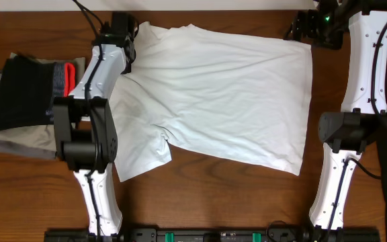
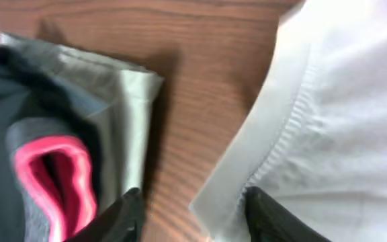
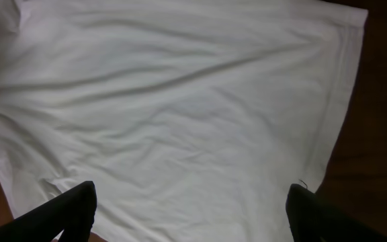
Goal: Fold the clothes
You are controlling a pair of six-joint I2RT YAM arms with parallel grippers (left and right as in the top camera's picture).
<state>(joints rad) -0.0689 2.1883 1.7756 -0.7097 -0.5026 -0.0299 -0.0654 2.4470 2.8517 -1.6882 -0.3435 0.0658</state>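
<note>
The white T-shirt (image 1: 227,87) lies spread flat across the middle of the wooden table, wrinkled, with one sleeve folded out at the lower left. My left gripper (image 1: 127,57) is at the shirt's upper left. In the left wrist view the left gripper (image 2: 197,218) is open. A stitched hem edge of the shirt (image 2: 274,134) and bare wood lie between its fingers (image 2: 274,218), and nothing is pinched. My right gripper (image 1: 311,28) hovers at the shirt's upper right corner. In its own view the right gripper (image 3: 193,208) stands wide open above the cloth (image 3: 180,101), holding nothing.
A pile of other garments sits at the table's left edge: a black one with a red band (image 1: 22,94) (image 2: 52,175) on top of olive-grey ones (image 1: 12,138) (image 2: 126,94). A narrow strip of bare wood (image 2: 200,81) separates the pile from the shirt.
</note>
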